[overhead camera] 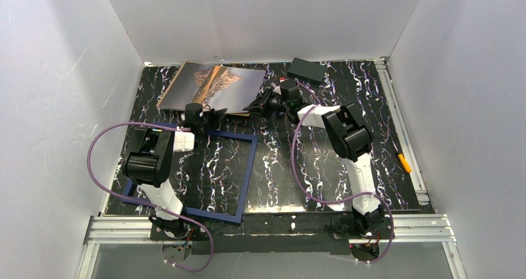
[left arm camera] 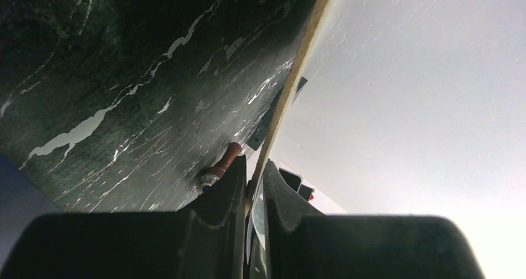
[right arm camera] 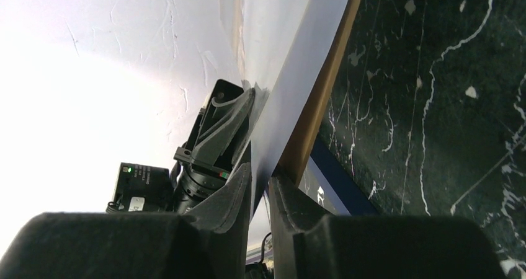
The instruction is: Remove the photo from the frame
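The photo (overhead camera: pixel 211 85), a brown mountain print, is held tilted above the far left of the table. My left gripper (overhead camera: pixel 214 114) is shut on its near edge, and my right gripper (overhead camera: pixel 257 104) is shut on its near right corner. In the left wrist view the fingers (left arm camera: pixel 231 186) pinch the thin brown board edge (left arm camera: pixel 298 62). In the right wrist view the gripper (right arm camera: pixel 260 186) clamps the pale print and brown backing (right arm camera: pixel 291 74). The navy frame (overhead camera: pixel 249 170) lies flat on the table below, see-through, apart from the photo. It also shows in the right wrist view (right arm camera: pixel 341 183).
A small black block (overhead camera: pixel 307 70) lies at the back. A small red-brown tool (left arm camera: pixel 220 166) lies on the table near it. An orange object (overhead camera: pixel 404 162) lies at the right edge. White walls enclose the table on three sides.
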Controlling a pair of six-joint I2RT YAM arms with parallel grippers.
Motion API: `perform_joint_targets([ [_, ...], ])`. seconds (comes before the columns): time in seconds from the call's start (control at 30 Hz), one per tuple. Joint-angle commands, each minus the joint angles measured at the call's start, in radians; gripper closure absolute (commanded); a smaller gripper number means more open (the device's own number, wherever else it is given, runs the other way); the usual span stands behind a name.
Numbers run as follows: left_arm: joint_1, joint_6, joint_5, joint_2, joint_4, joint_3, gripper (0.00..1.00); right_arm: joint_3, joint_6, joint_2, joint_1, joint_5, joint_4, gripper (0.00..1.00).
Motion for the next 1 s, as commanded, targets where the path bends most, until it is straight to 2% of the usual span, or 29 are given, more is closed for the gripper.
perform_joint_targets([
  [0.0, -0.009, -0.027, 0.053, -0.002, -0.041, -0.007, 1.0, 0.076, 0.003, 0.031, 0.005, 0.026, 0.006, 0.76],
  [0.13, -0.009, -0.027, 0.044, -0.002, -0.038, -0.017, 1.0, 0.076, 0.005, 0.047, 0.0, 0.059, 0.012, 0.84],
  [0.3, -0.008, -0.029, 0.014, 0.008, -0.012, -0.04, 0.99, -0.012, 0.009, 0.016, -0.002, 0.101, 0.073, 0.99],
  [0.37, -0.008, -0.03, 0.006, 0.012, -0.01, -0.049, 0.95, -0.039, 0.009, 0.006, -0.003, 0.109, 0.094, 0.99],
  [0.5, -0.008, -0.03, -0.005, 0.008, -0.035, -0.064, 0.75, -0.05, 0.015, 0.013, -0.007, 0.099, 0.121, 0.99],
  [0.57, -0.007, -0.02, -0.019, -0.006, -0.062, -0.077, 0.59, -0.049, 0.011, 0.011, -0.006, 0.101, 0.12, 0.99],
  [0.63, -0.004, 0.001, -0.024, -0.028, -0.108, -0.084, 0.48, -0.047, -0.003, -0.002, -0.007, 0.104, 0.1, 0.99],
  [0.73, -0.001, 0.027, -0.022, -0.059, -0.172, -0.087, 0.38, -0.066, -0.018, -0.027, -0.007, 0.109, 0.072, 0.99],
  [0.87, 0.0, 0.035, -0.015, -0.094, -0.212, -0.091, 0.17, -0.095, -0.044, -0.069, -0.007, 0.117, 0.031, 0.99],
  [0.97, 0.0, 0.054, -0.015, -0.149, -0.297, -0.095, 0.09, -0.112, -0.055, -0.087, -0.007, 0.116, 0.022, 0.99],
])
